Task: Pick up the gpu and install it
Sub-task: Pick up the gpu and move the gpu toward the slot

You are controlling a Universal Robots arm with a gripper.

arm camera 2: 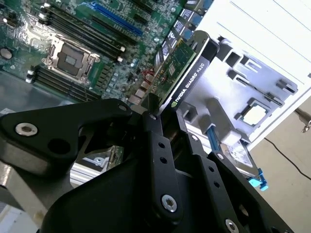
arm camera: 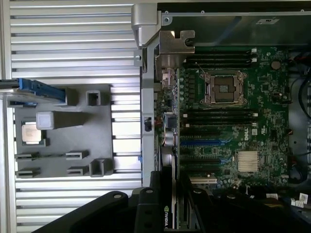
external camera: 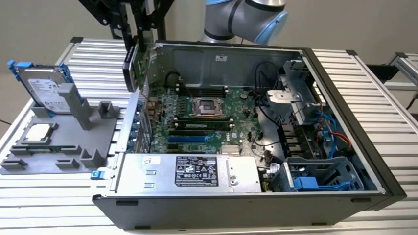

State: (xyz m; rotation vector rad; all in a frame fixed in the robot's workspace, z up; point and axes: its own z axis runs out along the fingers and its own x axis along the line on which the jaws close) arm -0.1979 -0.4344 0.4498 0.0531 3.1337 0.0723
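Observation:
My gripper point(external camera: 134, 41) is shut on the gpu point(external camera: 130, 68), which hangs edge-down above the open computer case's wall on the exterior view's left. The second wrist view shows the gpu point(arm camera 2: 181, 73) as a green card with a black cooler along one face, clamped between my black fingers point(arm camera 2: 156, 127). In the first wrist view the gpu point(arm camera: 169, 160) is edge-on, its silver bracket point(arm camera: 174, 47) near the case's corner. It hovers over the motherboard's point(external camera: 202, 125) edge, beside the blue slot point(arm camera: 201, 142) and apart from it.
A grey fixture tray point(external camera: 65, 147) outside the case holds a silver hard drive with blue rails point(external camera: 46, 89) and a small square CPU chip point(external camera: 36, 133). Inside the case are the power supply point(external camera: 189, 171), the CPU socket point(external camera: 209, 107), cables and a drive cage point(external camera: 320, 176).

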